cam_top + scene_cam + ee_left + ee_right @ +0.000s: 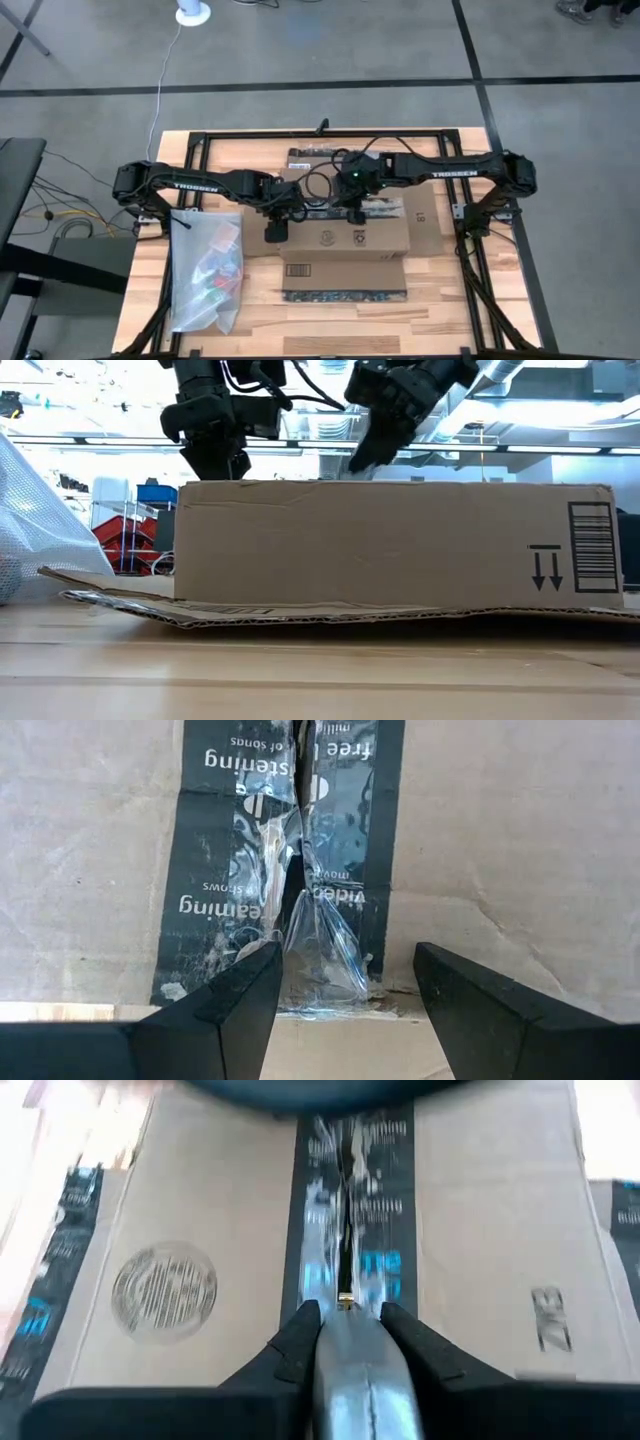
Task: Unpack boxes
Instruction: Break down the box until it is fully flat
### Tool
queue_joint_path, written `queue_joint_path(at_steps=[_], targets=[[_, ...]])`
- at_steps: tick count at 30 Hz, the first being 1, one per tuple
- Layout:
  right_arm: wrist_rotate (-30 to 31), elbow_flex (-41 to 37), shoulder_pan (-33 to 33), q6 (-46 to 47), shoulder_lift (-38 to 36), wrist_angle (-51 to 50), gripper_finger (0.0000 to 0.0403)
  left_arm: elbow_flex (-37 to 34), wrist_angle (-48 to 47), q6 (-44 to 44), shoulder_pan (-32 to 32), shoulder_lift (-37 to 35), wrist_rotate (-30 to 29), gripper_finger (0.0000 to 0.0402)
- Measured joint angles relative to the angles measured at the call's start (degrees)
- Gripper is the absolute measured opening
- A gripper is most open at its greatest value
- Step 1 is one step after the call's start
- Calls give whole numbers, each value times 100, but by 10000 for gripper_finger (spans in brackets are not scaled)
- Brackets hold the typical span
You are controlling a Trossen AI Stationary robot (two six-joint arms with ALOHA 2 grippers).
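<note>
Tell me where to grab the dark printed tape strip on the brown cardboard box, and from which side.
Grip the loose, crinkled tape end at the edge of the brown cardboard box, where it has already split along the flap seam. Come from above with the open left gripper straddling it; elsewhere the tape lies flat against the cardboard, probably offering no purchase.

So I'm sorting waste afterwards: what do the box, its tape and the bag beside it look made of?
The box looks like brown corrugated cardboard, matte, with fluted torn edges. Its tape strip seems a glossy dark printed plastic film, crinkled and split along the seam. The bag appears to be clear soft plastic, since its contents show through.
</note>
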Motion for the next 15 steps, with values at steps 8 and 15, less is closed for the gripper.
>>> queue_joint_path(at_steps=[8,15], targets=[[175,-9,-48,-78,-530,-1200,64,0,4,10,0,0,2,206],[251,-7,-75,-57,-769,-2059,64,0,14,5,0,0,3,204]])
